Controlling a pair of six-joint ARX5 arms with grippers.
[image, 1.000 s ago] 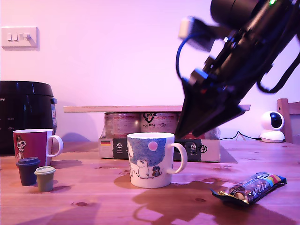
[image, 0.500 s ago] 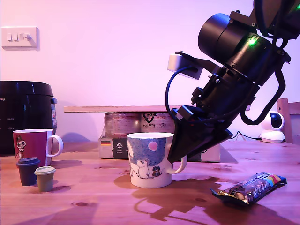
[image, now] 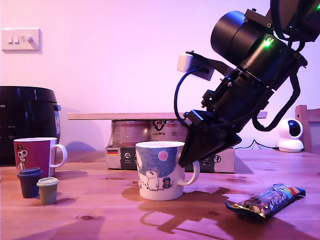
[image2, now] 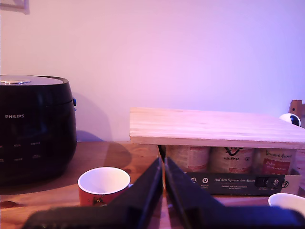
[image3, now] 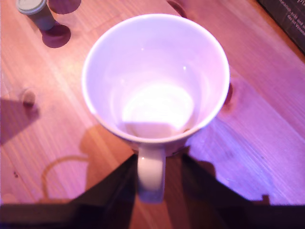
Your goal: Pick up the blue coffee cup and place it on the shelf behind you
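The blue coffee cup [image: 157,170] stands upright on the wooden table, its white handle [image: 192,170] turned to the exterior view's right. From above, the cup [image3: 155,76] looks empty. My second gripper [image: 187,160] slants down onto that handle. It is open [image3: 157,191], with a finger on each side of the handle [image3: 150,174] and a gap showing beside it. The shelf [image: 150,116] is a light wood plank lying across cans behind the cup. My first gripper [image2: 163,191] is shut on nothing, faces the shelf [image2: 214,126], and is out of the exterior view.
A red mug [image: 35,155] and two small capsule cups [image: 29,182] [image: 48,190] stand at the exterior view's left, before a black rice cooker [image: 27,120]. A cardboard tray of cans [image: 150,150] holds up the plank. A snack bar [image: 265,199] lies at the front right, and a white camera [image: 290,135] stands behind it.
The second arm has swung down and toward the exterior view's left, bringing its fingers from above and behind the cup to either side of the handle. The cup has not moved.
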